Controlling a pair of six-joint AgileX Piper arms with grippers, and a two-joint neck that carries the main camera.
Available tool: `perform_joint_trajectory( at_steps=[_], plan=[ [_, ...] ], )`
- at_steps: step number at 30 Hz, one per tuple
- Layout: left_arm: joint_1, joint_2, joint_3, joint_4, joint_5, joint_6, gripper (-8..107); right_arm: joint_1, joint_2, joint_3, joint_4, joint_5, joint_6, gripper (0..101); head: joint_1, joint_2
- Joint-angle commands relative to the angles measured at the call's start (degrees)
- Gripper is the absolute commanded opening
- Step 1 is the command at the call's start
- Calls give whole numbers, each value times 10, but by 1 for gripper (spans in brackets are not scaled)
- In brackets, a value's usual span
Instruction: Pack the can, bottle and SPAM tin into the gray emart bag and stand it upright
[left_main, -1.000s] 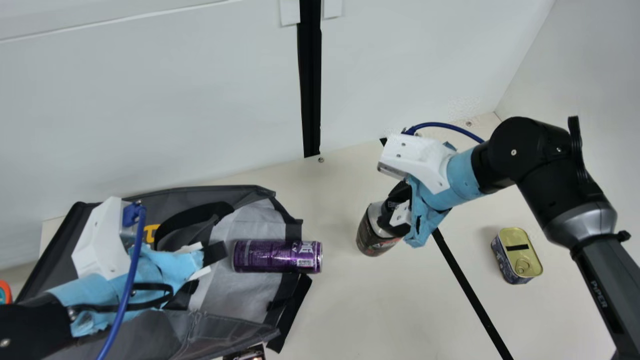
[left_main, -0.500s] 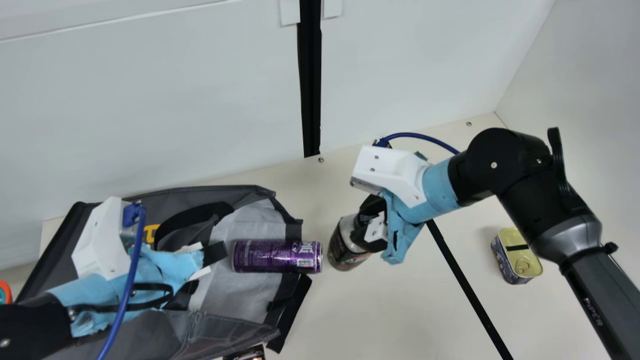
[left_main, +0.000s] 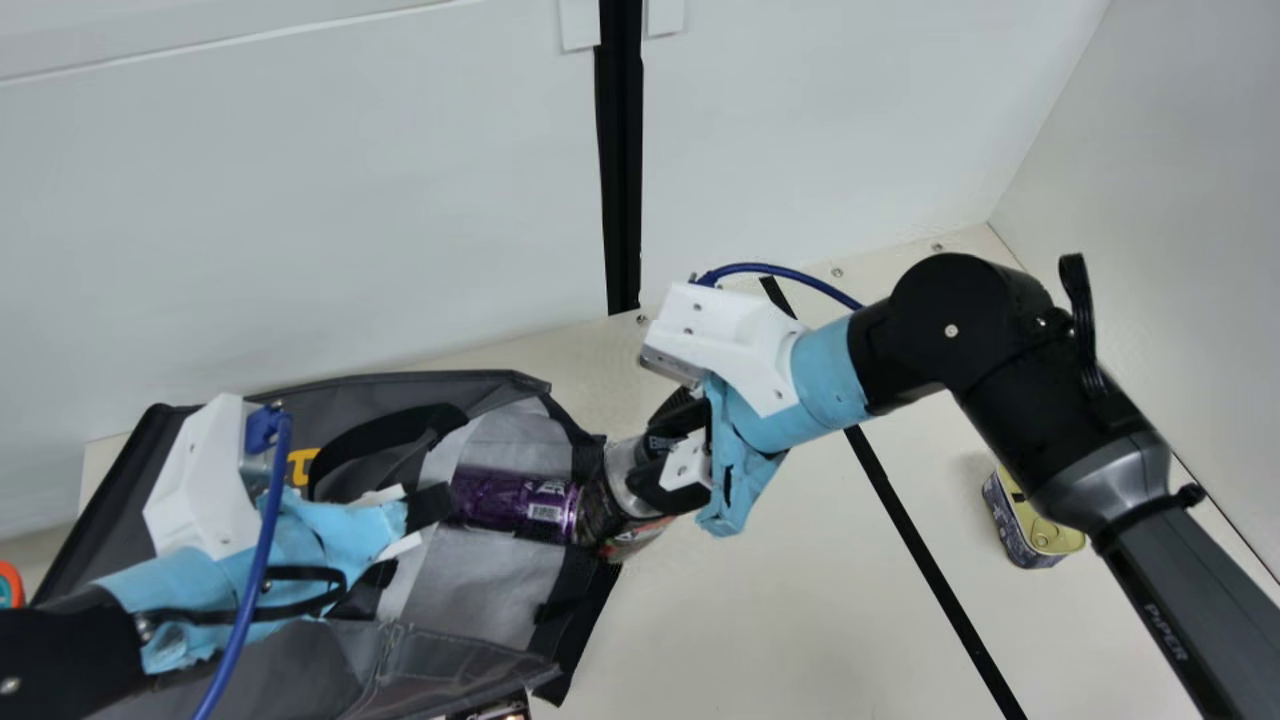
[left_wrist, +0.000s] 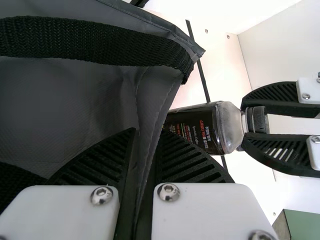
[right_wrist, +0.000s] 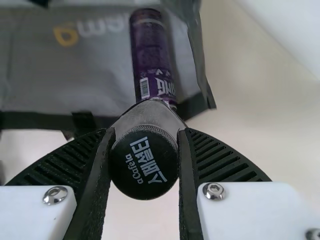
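- Bottle (left_main: 603, 512) has moved to the bag's mouth, the purple can (left_main: 512, 503) deeper inside.
- Left gripper (left_main: 428, 508) pinches the gray emart bag (left_main: 490, 605).
- Right gripper (left_main: 648, 460) squeezes the bottle's cap.
- SPAM tin (left_main: 1022, 525) sits well apart.

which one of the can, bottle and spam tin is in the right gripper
The bottle, black-capped, its neck between the right gripper's jaws; the purple can lies at the bag's mouth, the SPAM tin apart on the table.

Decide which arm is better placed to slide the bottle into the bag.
Right, I'd judge: the right gripper holds the bottle base-first at the mouth of the bag, while the left gripper is clamped on the bag's edge.
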Motion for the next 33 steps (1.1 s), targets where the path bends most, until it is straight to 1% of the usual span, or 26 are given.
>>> perform_joint_trajectory(
  at_steps=[1, 6, 18, 33],
  plan=[
    [0, 0, 0, 0, 0, 0, -8, 7, 2, -9, 7, 0, 9, 0, -13, -1],
    [0, 0, 0, 0, 0, 0, -8, 24, 7, -26, 20, 0, 30, 0, -13, -1],
    [0, 0, 0, 0, 0, 0, -8, 54, 15, -55, 53, 0, 71, 0, -13, -1],
    [0, 0, 0, 0, 0, 0, -8, 67, 22, -60, 86, 0, 97, 0, -13, -1]
  ],
)
